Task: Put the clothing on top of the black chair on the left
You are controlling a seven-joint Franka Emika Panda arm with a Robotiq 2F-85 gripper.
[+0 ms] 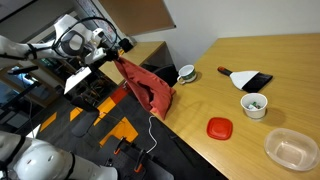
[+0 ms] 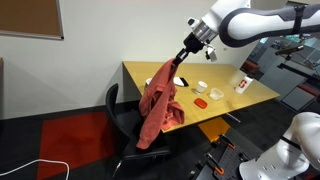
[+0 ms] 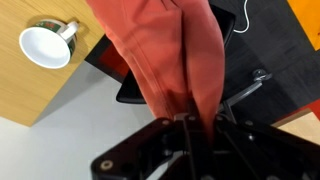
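Overhead, black two-finger gripper (image 2: 183, 55) clamped on top of rust-red cloth garment (image 2: 160, 105); garment hangs over black office chair (image 2: 122, 125); light wooden table (image 1: 200, 95) just beside.

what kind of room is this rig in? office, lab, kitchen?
Probably an office or lab meeting room: a long wooden table, a black office chair at its edge, and a pinboard on the wall. The gripper holds red clothing near the chair.
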